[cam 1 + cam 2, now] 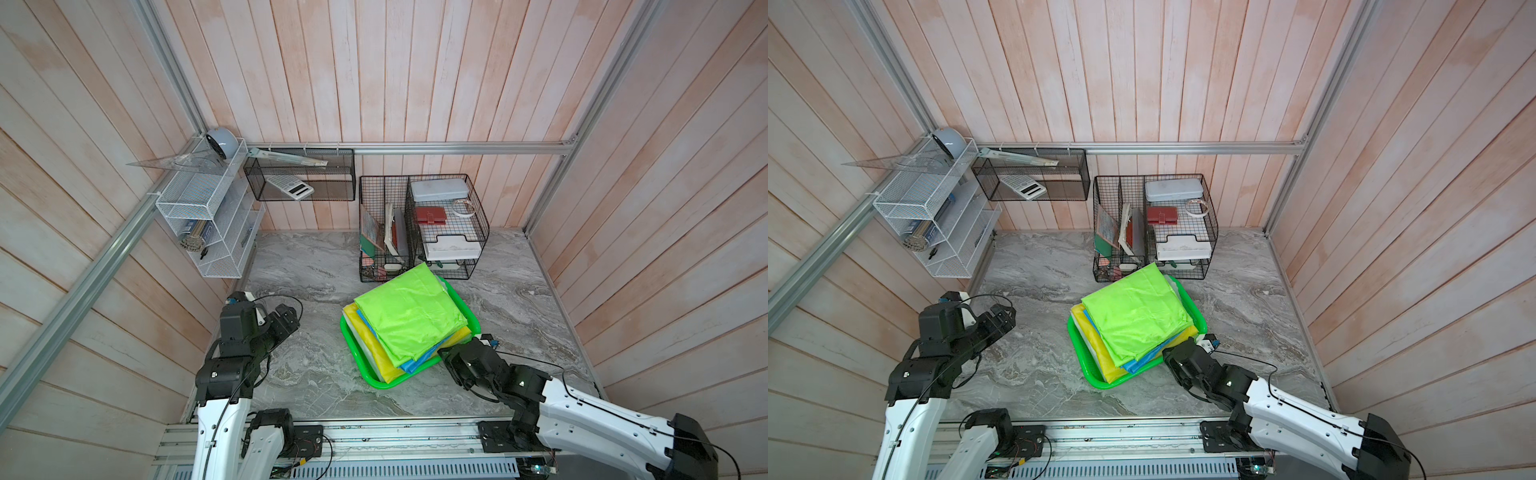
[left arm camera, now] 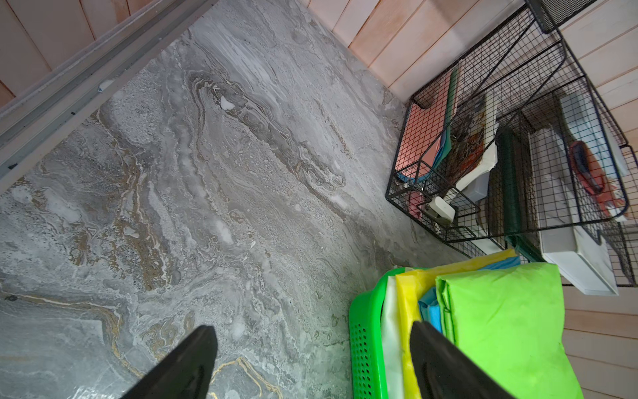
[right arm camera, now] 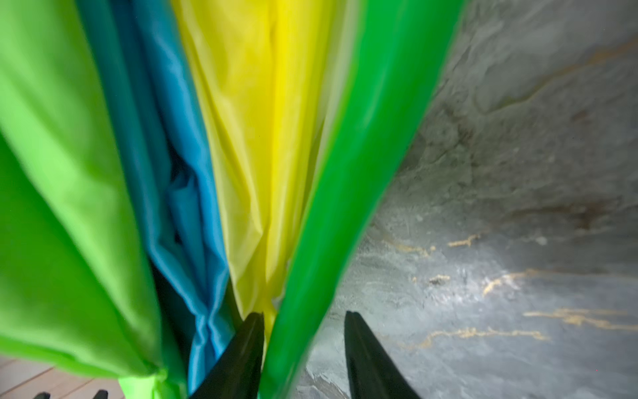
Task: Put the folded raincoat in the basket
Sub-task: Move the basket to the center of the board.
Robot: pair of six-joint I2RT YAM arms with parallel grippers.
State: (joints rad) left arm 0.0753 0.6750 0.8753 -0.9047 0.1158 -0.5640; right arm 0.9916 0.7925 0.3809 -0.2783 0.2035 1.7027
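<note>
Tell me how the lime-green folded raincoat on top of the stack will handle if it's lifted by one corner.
Likely floppy: the lime-green raincoat is thin, creased sheet, so a corner lift would probably unfold it. Possibly slippery: it looks glossy and lies skewed on the blue raincoat, overhanging the basket rim, so a push might slide it off.

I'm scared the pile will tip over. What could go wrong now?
1. The right gripper has one finger inside the basket against the yellow raincoat and one outside the rim. Pulling away could snag that raincoat or drag the basket.
2. The green raincoat on top lies askew and sticks out past the far rim toward the rack. A jolt might slide it off.
</note>
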